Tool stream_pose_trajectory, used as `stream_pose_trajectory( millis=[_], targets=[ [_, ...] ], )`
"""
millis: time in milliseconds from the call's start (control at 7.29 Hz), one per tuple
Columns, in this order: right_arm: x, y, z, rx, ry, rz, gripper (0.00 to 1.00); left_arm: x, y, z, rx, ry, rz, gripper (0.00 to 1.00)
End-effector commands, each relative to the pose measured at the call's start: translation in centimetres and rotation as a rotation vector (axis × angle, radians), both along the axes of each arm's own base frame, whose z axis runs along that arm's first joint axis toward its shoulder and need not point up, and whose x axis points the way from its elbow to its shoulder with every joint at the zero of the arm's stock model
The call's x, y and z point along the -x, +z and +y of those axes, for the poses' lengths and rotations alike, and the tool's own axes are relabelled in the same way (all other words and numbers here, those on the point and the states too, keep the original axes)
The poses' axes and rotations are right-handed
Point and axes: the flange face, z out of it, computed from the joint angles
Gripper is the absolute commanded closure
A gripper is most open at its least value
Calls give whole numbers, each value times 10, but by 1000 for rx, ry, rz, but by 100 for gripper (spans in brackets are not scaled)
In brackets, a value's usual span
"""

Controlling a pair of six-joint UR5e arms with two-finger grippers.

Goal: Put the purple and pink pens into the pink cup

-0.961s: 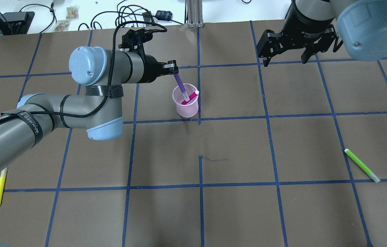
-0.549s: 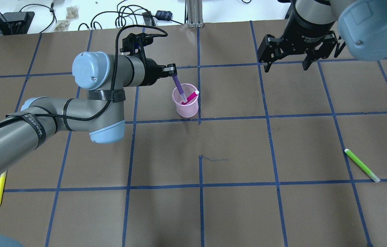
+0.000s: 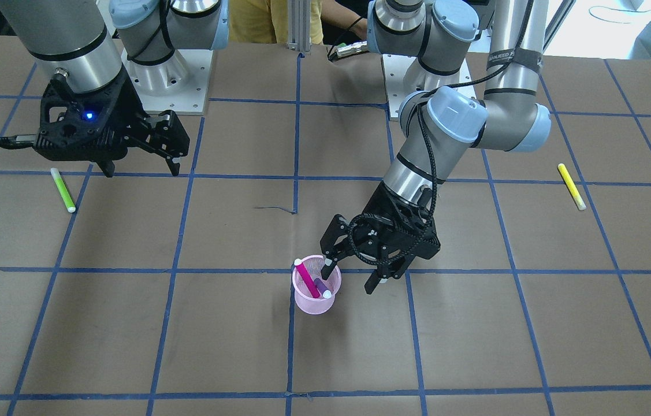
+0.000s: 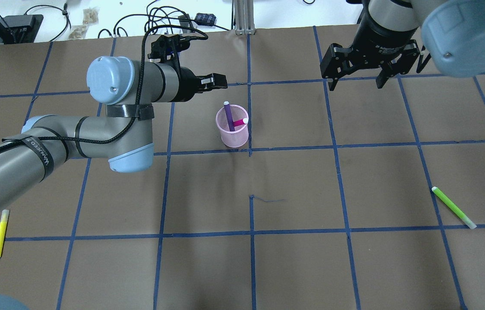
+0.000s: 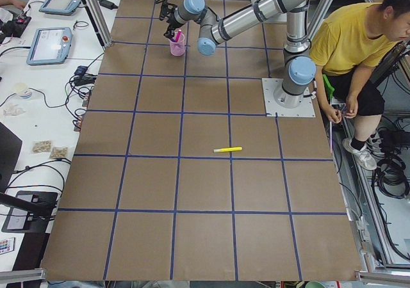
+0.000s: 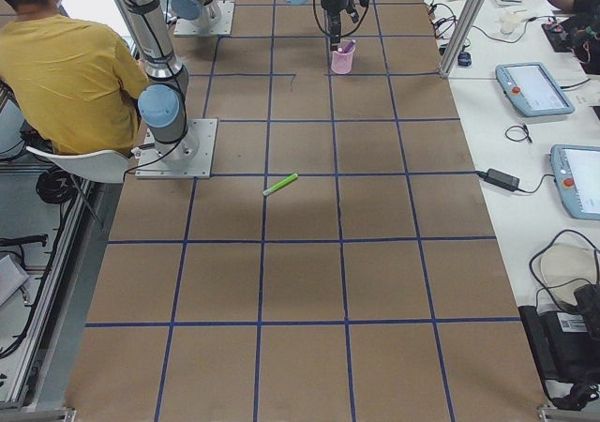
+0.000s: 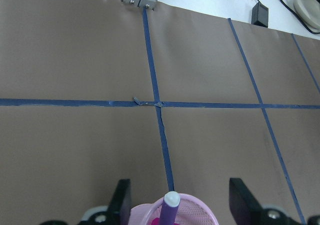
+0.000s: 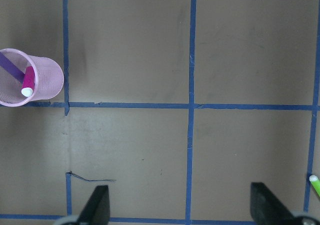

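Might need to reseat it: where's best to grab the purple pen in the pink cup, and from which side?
Probably its white-capped top end: only that part of the purple pen clears the rim of the pink cup. Come down from above, tilted to match its lean toward the far rim; from the side you would meet the mesh wall and the pink pen.

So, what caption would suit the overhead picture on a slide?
Purple marker pen and pink marker pen lean inside the pink mesh cup; the open left gripper hovers close by.
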Motion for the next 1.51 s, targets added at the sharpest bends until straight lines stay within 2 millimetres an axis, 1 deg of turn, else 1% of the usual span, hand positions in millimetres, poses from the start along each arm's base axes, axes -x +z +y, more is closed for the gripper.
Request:
stream_pose_trajectory(
  millis=[0, 137, 275, 412, 549, 686, 824, 961, 1098, 1235, 1373],
  targets=[
    [0, 0, 0, 1, 0, -1, 0, -2, 90, -24, -233, 7, -22, 0],
    [1, 2, 1, 4, 0, 7, 0, -15, 134, -26, -348, 9, -41, 0],
    [1, 3, 1, 6, 0, 5, 0, -46, 159, -18, -418, 22, -196, 0],
    [1, 3, 1, 6, -2, 5, 0, -68, 169, 7, -477, -24, -393, 0],
    [1, 5, 2, 9, -2, 8, 0, -80, 190, 39, -536, -10, -485, 0],
    [1, 4, 2, 7, -2, 7, 0, -85, 210, 70, -576, 0, -533, 0],
    [1, 4, 2, 7, 0, 7, 0, -91, 216, 75, -573, 34, -520, 0],
    [1, 4, 2, 7, 0, 7, 0, -100, 218, 57, -475, 84, -489, 0],
    [0, 3, 2, 4, 0, 2, 0, -105, 203, 53, -507, 85, -449, 0],
    [0, 3, 3, 4, 0, 2, 0, -101, 194, 47, -523, 104, -438, 0],
    [0, 2, 2, 2, 1, 1, 0, -99, 191, 45, -525, 132, -428, 0]
  ],
)
